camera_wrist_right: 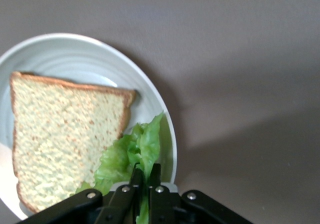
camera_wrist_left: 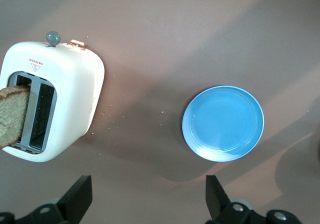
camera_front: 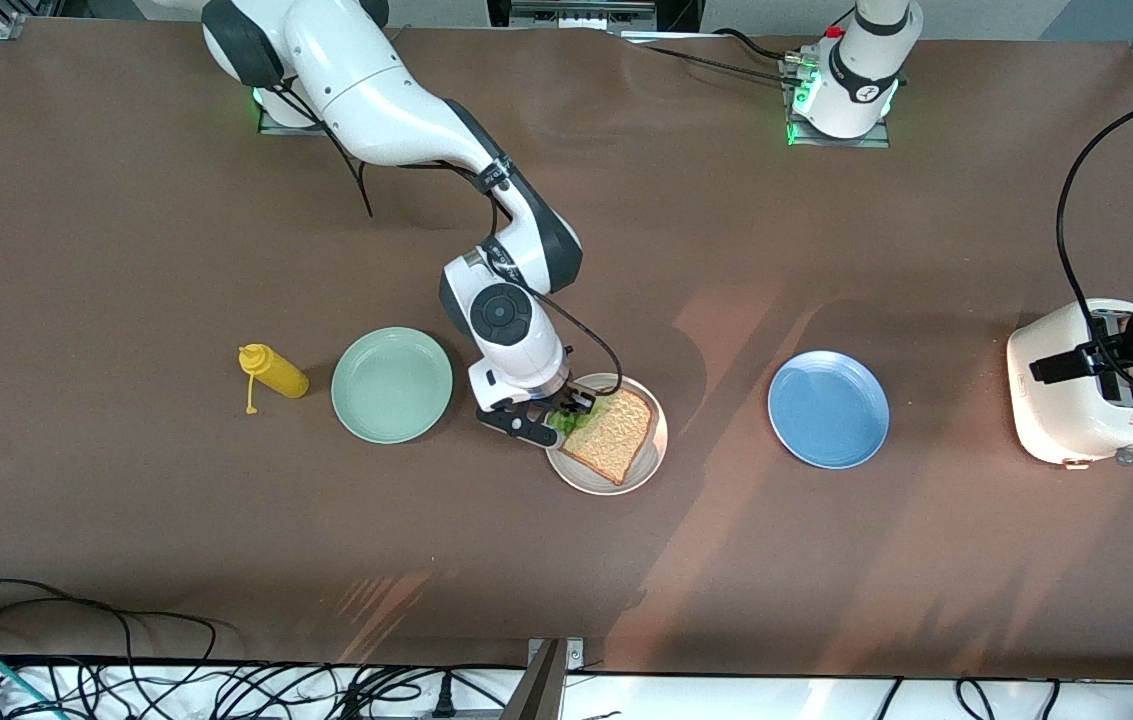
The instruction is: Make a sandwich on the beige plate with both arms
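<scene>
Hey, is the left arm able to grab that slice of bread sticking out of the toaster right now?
Probably yes. The left gripper hangs open over the table beside the toaster, and the bread slice stands up out of its slot with nothing covering it.

I see an unevenly lit brown table (camera_front: 126, 250). Soft, warm patches of light fall across it near the blue plate (camera_front: 828, 408), with long dark shadows beside them. The white toaster (camera_front: 1076, 400) shines very bright, nearly washed out. In the right wrist view the lettuce (camera_wrist_right: 132, 156) looks a little blurry close up. The right arm (camera_front: 396, 100) casts a soft shadow.
</scene>
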`<control>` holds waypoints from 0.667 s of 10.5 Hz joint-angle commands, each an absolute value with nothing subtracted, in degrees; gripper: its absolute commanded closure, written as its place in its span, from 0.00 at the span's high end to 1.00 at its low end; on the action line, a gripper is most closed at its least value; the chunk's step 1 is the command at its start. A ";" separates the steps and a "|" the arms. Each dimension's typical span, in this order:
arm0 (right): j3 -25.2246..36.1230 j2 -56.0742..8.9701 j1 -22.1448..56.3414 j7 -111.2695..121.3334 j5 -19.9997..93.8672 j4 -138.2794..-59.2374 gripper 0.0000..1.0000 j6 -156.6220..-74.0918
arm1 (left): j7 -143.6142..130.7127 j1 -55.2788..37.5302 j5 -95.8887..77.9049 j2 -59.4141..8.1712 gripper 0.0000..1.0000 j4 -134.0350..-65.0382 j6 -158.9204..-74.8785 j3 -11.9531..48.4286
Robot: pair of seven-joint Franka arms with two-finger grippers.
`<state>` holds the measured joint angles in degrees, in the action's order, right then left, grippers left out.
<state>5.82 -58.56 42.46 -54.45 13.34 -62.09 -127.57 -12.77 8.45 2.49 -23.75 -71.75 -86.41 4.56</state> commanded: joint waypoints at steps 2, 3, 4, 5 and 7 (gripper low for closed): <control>5.54 -57.83 43.50 -58.79 13.80 -62.67 0.00 -125.33 | -11.16 8.79 4.22 -22.85 1.00 -72.77 -86.31 4.92; 5.54 -57.75 43.59 -59.93 13.97 -62.58 0.00 -124.90 | -10.99 9.05 4.22 -22.76 1.00 -72.77 -86.31 4.92; 5.54 -57.66 43.59 -61.94 13.97 -62.14 0.36 -123.50 | -9.51 9.84 4.22 -22.76 1.00 -72.77 -86.31 4.92; 5.54 -57.31 43.68 -62.40 13.63 -62.14 0.99 -122.96 | -6.88 10.10 4.22 -22.76 1.00 -72.77 -86.31 4.57; 5.45 -55.73 43.51 -62.40 14.06 -61.96 1.00 -121.47 | -4.84 12.99 4.31 -22.68 1.00 -72.60 -86.31 4.57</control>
<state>5.69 -57.44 43.56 -61.47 13.34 -61.98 -123.71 -7.37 10.94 2.50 -23.75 -71.79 -86.41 4.06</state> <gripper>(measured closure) 0.515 0.000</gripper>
